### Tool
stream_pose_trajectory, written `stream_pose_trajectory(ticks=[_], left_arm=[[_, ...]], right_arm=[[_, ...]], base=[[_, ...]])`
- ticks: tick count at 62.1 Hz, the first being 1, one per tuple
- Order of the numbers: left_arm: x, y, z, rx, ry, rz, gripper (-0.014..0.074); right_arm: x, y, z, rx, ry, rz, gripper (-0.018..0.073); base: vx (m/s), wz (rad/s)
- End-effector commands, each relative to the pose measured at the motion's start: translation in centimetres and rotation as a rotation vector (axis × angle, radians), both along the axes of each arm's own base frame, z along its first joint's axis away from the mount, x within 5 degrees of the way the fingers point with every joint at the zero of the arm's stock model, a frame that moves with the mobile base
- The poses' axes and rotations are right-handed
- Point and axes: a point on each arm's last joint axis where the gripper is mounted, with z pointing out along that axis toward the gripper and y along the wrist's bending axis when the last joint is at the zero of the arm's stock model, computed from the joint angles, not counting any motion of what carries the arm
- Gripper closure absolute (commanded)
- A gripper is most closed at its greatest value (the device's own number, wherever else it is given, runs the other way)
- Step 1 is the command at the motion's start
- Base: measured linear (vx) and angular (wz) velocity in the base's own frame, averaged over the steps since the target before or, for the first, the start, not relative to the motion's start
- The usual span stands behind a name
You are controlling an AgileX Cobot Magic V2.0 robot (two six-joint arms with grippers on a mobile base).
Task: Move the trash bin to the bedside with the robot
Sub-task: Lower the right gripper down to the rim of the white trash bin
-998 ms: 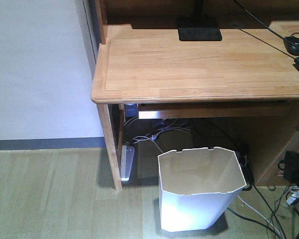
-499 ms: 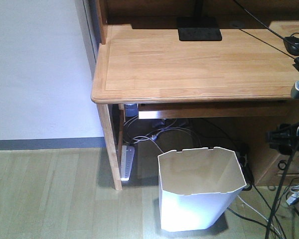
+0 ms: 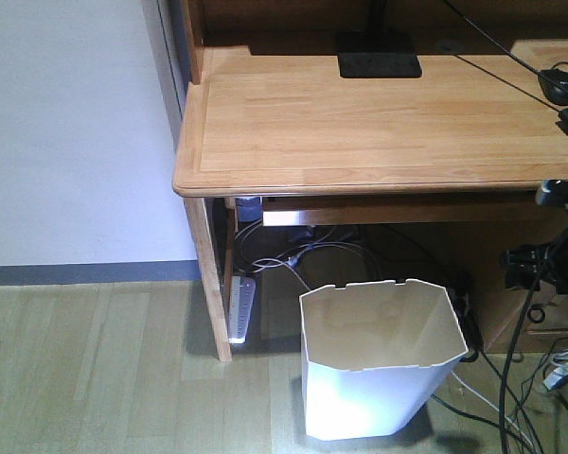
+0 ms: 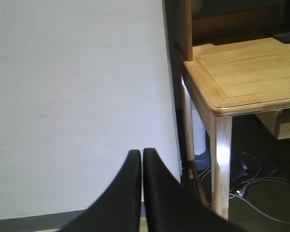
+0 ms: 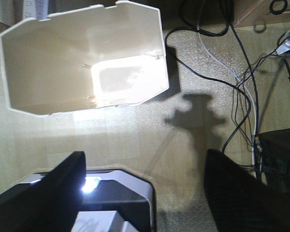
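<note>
The trash bin is seen in the lower centre-right of the front view, upright on the pale wood floor, just in front of the opening under the wooden worktop. White outer walls are shown, many-sided and tapering downward, with a notched rim. In the right wrist view the bin is viewed from above in the upper left of the frame. Only cream inner walls and a glare-lit bottom are seen inside.

The right gripper is spread wide, with one black finger at the lower left and one at the lower right of that frame, apart from the bin. The right arm is seen at the right edge of the front view, near the bin's rim, with black cables hanging from it.

The left gripper is pressed together at the bottom centre of its frame, facing a white wall beside the worktop corner.

Loose cables are lying on the floor right of the bin. A white power strip is seen under the worktop at its left leg.
</note>
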Motion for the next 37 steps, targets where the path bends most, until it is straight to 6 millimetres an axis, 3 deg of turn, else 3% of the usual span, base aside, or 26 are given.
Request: stream_pose_trajectory(ticks=[1, 25, 37], left_arm=[[0.1, -0.1, -0.3, -0.012, -0.054, -0.016, 0.0602], [0.1, -0.1, -0.3, -0.012, -0.054, -0.016, 0.0602], [0.1, -0.1, -0.3, -0.012, -0.054, -0.016, 0.0602]], right_arm=[[2.2, -0.9, -0.8, -0.044, -0.062, 0.016, 0.0063], [8.7, -2.7, -10.8, -0.037, 0.048, 0.098, 0.0063], [10.6, -3.1, -15.7, -0.02, 0.089, 0.11, 0.0063]], base=[[0.0, 0.0], [0.0, 0.0], [0.0, 0.0]])
